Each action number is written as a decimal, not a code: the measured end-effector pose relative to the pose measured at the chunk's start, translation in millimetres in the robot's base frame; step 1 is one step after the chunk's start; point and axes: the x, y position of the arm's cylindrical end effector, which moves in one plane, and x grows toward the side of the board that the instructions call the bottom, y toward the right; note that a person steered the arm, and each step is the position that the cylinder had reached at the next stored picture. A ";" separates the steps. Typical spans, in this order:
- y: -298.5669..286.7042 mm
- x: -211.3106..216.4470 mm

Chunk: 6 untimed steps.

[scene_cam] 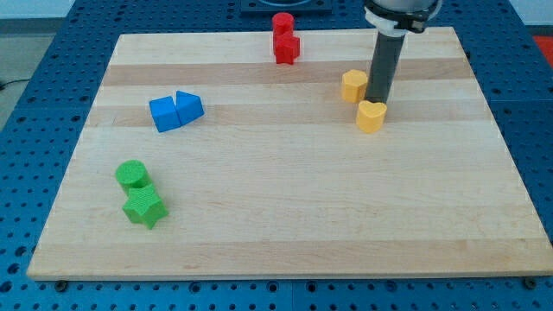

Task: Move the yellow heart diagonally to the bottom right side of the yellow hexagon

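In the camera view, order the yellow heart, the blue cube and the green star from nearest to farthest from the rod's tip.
1. Yellow heart: right beside my tip, just in front of it.
2. Blue cube: far toward the view's left.
3. Green star: view's bottom left.

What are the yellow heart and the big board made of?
The yellow heart looks like matte plastic, maybe 3D-printed: solid even colour, no shine. The board looks like pale wood, since grain and plank stripes show. My tip sits just behind the heart.
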 end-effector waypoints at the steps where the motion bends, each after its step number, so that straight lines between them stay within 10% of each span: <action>1: -29.4 -1.4; 3: -52.8 36.3; 6: 60.6 48.9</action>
